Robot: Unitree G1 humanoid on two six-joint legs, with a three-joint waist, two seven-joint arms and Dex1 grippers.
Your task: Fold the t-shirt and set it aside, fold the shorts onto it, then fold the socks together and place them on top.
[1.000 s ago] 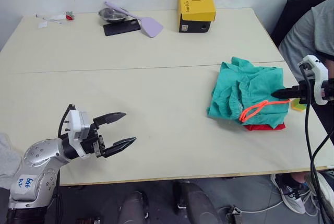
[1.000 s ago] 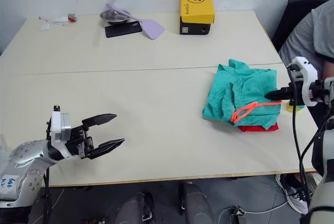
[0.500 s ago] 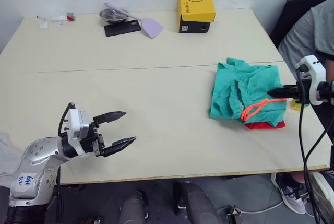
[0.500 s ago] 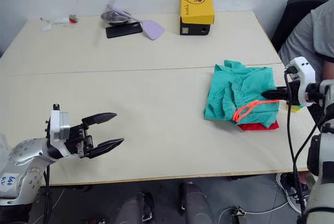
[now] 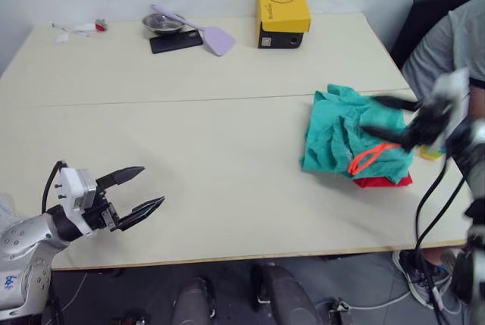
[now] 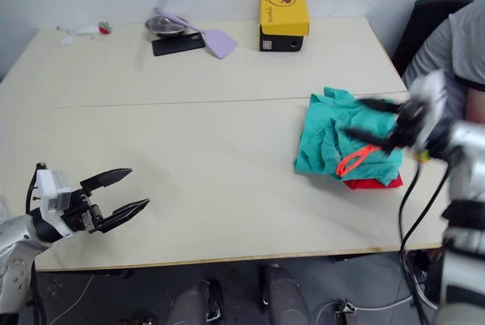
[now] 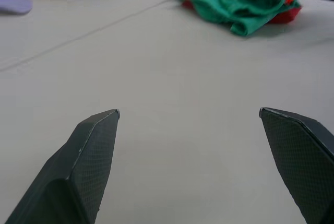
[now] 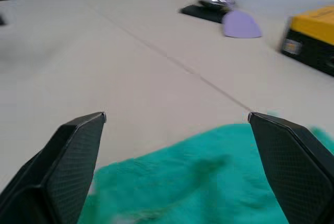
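Shorts [image 5: 350,137] lay folded on the t-shirt [image 5: 385,182], whose red edge peeked out beneath, near the table's [image 5: 227,128] right edge. Right gripper [image 5: 390,115] hovered over the shorts, fingers spread, nothing held. Left gripper [image 5: 135,190] sat low near the front-left edge, well apart, fingers also spread and empty. Socks not spotted. Judgement: fetch them next, pair them flat, then set them centred on the pile.

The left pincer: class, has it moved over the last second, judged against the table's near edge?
Yes. The left pincer, open, has drawn back toward the robot's left and nearer the table's near edge.
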